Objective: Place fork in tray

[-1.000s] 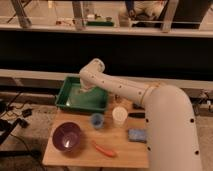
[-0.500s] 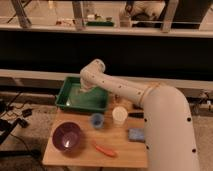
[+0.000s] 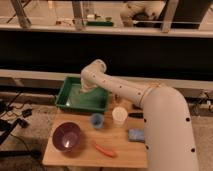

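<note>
A: The hand (image 3: 83,93) hangs low over the green rectangular plastic tray (image 3: 66,95) at the back left of the worktop (image 3: 80,158). I cannot tell its grip, nor make out the fork.

B: Then lower it straight and release inside the walls, clear of the round purple bowl (image 3: 67,138) and the small blue cup (image 3: 96,120) in front.

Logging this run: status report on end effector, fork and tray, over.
End effector over green tray. Fork not visible. Blue cup in front of tray, apart.
</note>
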`<state>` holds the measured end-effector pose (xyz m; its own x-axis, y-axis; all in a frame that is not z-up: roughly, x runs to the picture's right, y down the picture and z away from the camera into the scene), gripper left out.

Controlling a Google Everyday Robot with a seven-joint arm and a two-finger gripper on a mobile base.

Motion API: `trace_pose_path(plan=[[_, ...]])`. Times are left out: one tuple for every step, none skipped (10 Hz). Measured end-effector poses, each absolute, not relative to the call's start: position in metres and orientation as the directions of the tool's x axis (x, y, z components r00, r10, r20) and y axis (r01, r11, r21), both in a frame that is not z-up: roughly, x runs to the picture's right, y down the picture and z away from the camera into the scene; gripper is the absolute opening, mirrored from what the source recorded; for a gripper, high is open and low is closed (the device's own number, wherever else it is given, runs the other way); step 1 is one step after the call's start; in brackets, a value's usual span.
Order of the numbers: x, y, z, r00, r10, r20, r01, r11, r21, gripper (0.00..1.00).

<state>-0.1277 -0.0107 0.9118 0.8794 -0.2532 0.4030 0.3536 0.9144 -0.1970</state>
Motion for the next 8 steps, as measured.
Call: trace_pose_path(plan=[[-0.127,-0.0106,0.9117,0.88,-0.252,0.403,0.352,0.915,-0.198,0.02],[-0.1273,-0.0104,0.9118,0.88,-0.252,0.403,0.353,0.914,-0.198,0.07],[-0.1275,-0.0104,0.9118,0.88,-0.252,0.403,0.353,0.914,-0.198,0.18],[-0.1273,-0.0105,0.9118,0.88,-0.252,0.403,0.353,0.914,-0.198,0.27],[-0.1273,-0.0105,0.9118,0.88,-0.252,0.403,0.353,0.914,-0.198,0.37],[-0.1276,-0.0105,0.9118,0.879,-0.253,0.403,0.354,0.914,-0.198,0.57],[-0.1276,-0.0106,0.9119,0.88,-0.253,0.403,0.354,0.914,-0.198,0.67],[-0.1278,-0.0106,0.9119,0.879,-0.254,0.403,0.354,0.914,-0.197,0.77]])
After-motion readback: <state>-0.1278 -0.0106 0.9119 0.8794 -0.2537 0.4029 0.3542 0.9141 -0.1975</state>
